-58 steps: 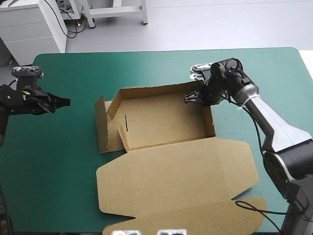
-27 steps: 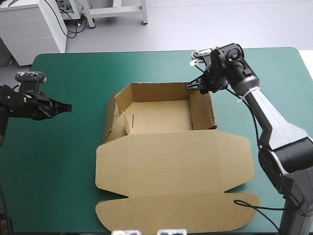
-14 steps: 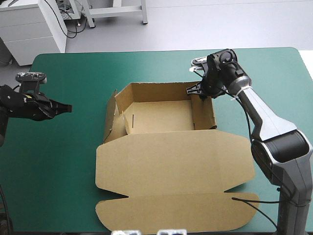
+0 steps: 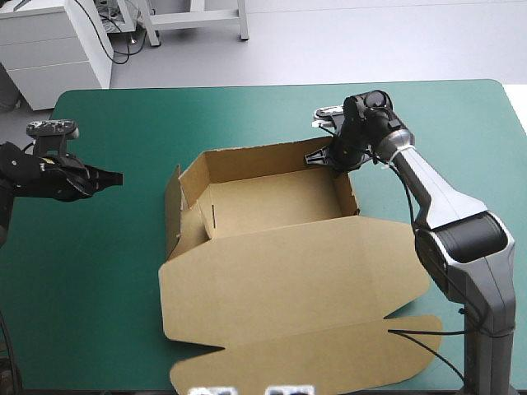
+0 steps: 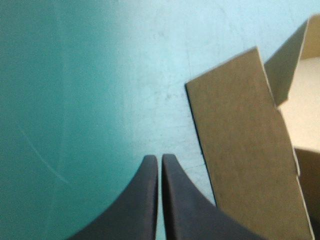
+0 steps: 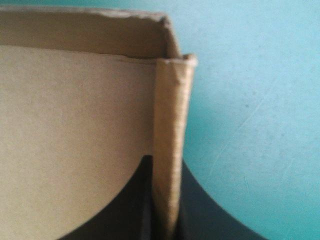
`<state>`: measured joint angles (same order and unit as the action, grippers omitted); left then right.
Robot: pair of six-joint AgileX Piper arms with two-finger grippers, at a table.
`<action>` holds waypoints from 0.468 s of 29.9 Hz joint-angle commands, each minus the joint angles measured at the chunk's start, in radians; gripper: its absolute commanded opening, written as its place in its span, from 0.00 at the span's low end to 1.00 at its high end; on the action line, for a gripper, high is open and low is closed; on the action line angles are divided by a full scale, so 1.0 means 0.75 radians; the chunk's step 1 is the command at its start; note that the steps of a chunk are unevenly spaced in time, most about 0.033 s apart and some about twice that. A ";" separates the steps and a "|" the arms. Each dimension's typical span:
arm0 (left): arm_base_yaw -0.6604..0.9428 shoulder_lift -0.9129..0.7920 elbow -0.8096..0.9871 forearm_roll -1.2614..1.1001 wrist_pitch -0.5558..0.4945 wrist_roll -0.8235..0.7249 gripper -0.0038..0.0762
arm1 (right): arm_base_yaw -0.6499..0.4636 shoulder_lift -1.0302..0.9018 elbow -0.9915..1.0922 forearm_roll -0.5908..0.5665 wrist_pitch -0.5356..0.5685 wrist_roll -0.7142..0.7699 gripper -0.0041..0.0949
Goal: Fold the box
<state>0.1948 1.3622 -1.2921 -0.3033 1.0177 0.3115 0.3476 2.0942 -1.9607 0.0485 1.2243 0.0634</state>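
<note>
The brown box (image 4: 272, 206) sits at the middle of the teal-green worktop (image 4: 123, 271) as a part-formed tray, with its lid (image 4: 288, 288) lying flat toward 6 o'clock and reaching almost to the near edge. At about 1 o'clock of the tray the right gripper (image 4: 325, 156) has its black fingers clamped on the top of the right wall (image 6: 167, 140), one inside and one outside, right by the far corner. The left gripper (image 4: 115, 175) hangs at 9 o'clock, well apart from the box, fingers pressed together on nothing and pointing at the left flap (image 5: 245, 150), which leans outward and looks untucked. The risk, as I judge it, lies in the single hold. Nothing pins the tray or lid, so any pull or push at that corner would likely swing or skid the whole sheet rather than bend a crease. A pinch so near the corner could also buckle or tear the board there. The loose left flap may drop flat if the tray shifts, and the far wall could spring back down.
</note>
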 commanded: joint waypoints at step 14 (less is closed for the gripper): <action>0.038 -0.027 -0.036 -0.554 -0.236 -0.008 0.06 | -0.385 -0.408 -0.039 0.529 0.032 -0.219 0.02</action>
<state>0.2242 1.3622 -1.2918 -0.6016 0.8834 0.2993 0.0967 1.8754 -1.9599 0.3063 1.2384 -0.0558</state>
